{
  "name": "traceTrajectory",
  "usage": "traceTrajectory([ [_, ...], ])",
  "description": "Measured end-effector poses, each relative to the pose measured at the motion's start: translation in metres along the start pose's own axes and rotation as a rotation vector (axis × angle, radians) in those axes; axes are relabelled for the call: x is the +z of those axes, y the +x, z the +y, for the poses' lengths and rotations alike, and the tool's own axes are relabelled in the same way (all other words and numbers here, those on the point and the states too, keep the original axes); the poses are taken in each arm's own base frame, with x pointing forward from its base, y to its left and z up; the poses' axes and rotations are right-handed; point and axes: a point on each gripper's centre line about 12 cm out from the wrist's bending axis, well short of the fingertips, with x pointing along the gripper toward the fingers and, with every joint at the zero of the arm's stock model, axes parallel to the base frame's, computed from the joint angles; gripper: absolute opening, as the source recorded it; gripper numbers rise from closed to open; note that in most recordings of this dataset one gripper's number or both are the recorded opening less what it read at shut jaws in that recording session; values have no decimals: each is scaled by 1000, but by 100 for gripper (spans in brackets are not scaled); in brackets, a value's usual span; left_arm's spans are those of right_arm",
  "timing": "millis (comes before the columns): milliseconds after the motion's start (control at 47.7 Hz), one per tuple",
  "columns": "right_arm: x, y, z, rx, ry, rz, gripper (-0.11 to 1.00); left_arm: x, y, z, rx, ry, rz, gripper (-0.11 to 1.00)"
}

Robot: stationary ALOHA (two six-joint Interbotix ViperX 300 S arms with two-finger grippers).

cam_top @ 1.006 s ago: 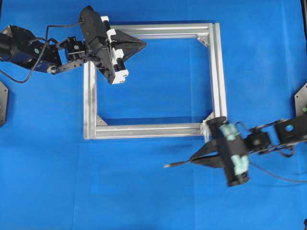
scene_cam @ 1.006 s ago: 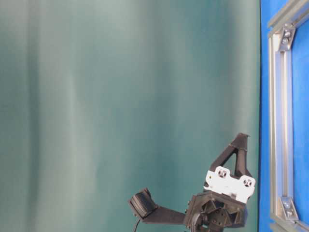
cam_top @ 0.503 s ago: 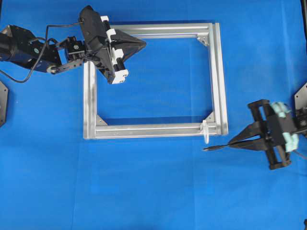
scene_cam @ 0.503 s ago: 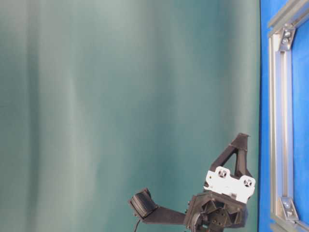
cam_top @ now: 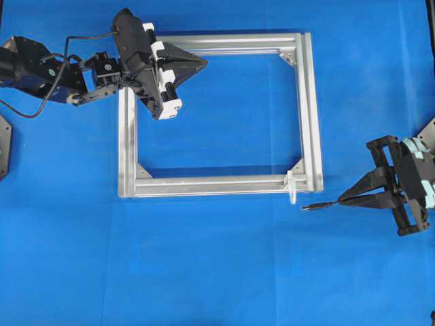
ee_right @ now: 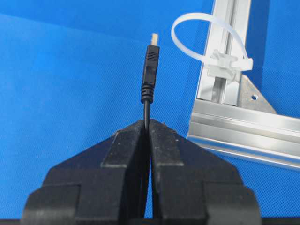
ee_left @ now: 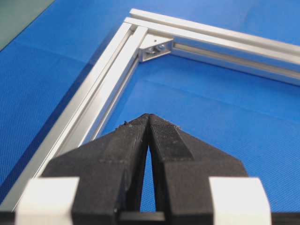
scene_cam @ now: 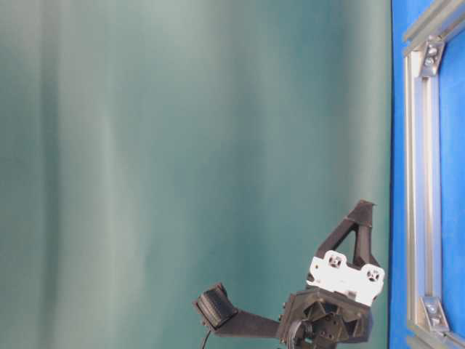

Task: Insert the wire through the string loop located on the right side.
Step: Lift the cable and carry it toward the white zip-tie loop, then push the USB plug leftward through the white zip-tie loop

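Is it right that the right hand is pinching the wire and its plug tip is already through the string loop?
Not quite. The right hand does pinch the wire, but the plug tip lies beside the string loop, not through it, as the right wrist view shows.

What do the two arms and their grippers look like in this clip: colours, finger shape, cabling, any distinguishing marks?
Both arms are black. The left gripper has black fingers tapering to a wedge, white blocks at their base, and a thin black cable looping over its arm. The right gripper has the same wedge-shaped black fingers, but pale teal padding on its body. In the wrist views the finger pads look finely textured.
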Motion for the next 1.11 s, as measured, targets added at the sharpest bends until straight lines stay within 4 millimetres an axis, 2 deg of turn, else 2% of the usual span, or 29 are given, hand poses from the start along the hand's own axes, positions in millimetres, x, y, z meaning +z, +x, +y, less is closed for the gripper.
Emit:
traceTrajectory([
  [566,3,-1,-24,-101,54,-16,-4,0,0,0,-1,0,0,0],
  [1110,3,-1,-24,-104,55,-15,-4,-1,0,0,-1,0,2,0],
])
